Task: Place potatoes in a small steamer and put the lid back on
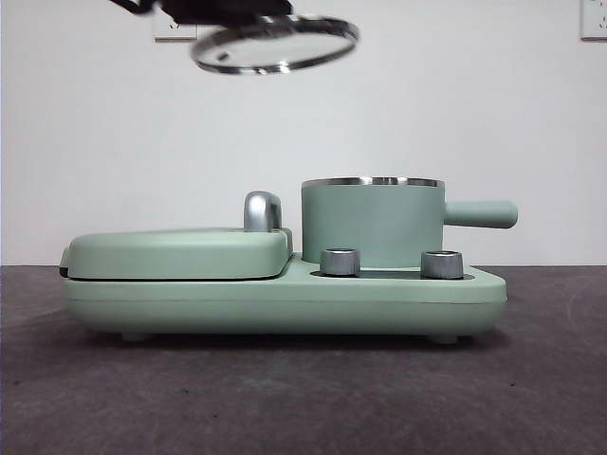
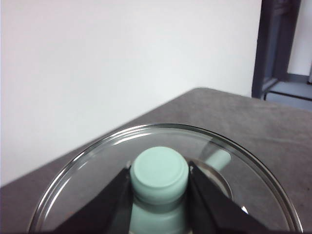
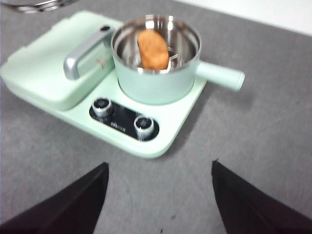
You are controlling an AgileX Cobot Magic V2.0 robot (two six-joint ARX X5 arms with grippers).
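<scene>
Potatoes (image 3: pixel 152 49) — only one of them, an orange-brown lump — are already sitting inside the small steamer (image 1: pixel 372 222), leaning against the shiny inner wall as my right wrist camera shows it. So I am judging the first half of the job as done. What I am left with is the lid (image 1: pixel 275 43): it is hanging in the air, tilted a little, high above the flat griddle cover (image 1: pixel 180 252) and off to the side of the pot's mouth, not over it.

I am carrying that lid with the left gripper (image 2: pixel 159 181); its two black jaws are pinching the mint-green knob (image 2: pixel 159 170) from both sides, with the glass disc spread out beneath them. The right gripper (image 3: pixel 160 195) is waiting with its jaws spread wide and holding nothing, looking down at the appliance from over bare desk, nearer the desk's front edge than the pot is.

I am reckoning that the remaining step calls for bringing the lid across until it is centred on the steel rim, then lowering it level — the potato is standing fairly tall in the pot, so the glass may catch on it.

Counting outward: one potato, one steamer with one side handle (image 1: pixel 481 213), one glass lid, one griddle cover with one chrome handle (image 1: pixel 263 210), two chrome dials (image 1: pixel 340 262) on the green base (image 1: pixel 285 301), and two grippers.
</scene>
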